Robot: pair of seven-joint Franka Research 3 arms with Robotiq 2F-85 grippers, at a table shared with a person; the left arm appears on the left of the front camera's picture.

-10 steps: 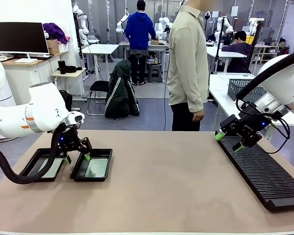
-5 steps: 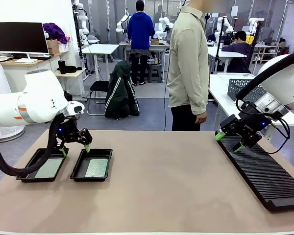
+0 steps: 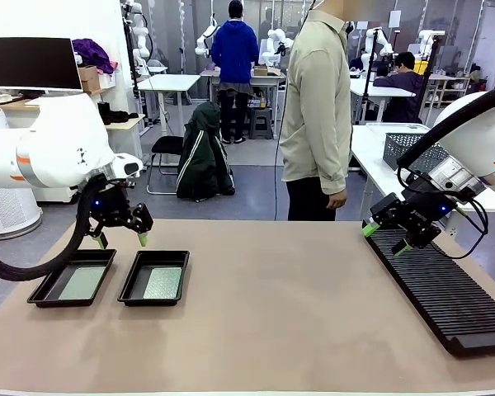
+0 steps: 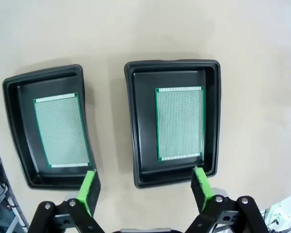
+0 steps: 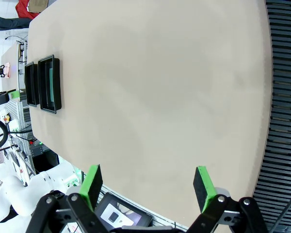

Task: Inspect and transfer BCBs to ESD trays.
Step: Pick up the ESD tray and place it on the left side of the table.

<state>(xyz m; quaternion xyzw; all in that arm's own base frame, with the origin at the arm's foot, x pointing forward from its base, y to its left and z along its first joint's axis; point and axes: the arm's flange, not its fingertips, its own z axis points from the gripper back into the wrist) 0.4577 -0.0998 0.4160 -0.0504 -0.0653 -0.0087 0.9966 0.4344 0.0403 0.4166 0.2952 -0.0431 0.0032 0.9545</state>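
Across the wide tan surface [image 3: 280, 305], matte and smooth, a person [image 3: 317, 107] in a pale long-sleeved shirt stands at the far edge, one hand hanging just above it. Along the right side lies a long black ribbed rack [image 3: 441, 289], its close-set slots running crosswise; its near end is cut off by the picture edge. A grey mesh basket [image 3: 412, 147] sits on another table behind it, partly hidden by the right arm.

On the left side, two shallow black ESD trays [image 3: 155, 278] with flared rims lie side by side, close but apart. Each holds one of the BCBs [image 4: 179, 123], thin green perforated rectangles lying flat on the tray floors, with bare floor around them. In the left wrist view the second tray [image 4: 48, 128] sits a little skewed, its board [image 4: 60, 130] tilted to match.

The left claw [image 3: 120, 239] hangs above the far rims of the trays, fingers spread apart and holding nothing; its black body hides part of the surface edge behind. The right claw [image 3: 384, 238] hovers over the far end of the rack, likewise spread wide and empty, green pads [image 5: 204, 187] framing bare tabletop with the trays small in the distance.
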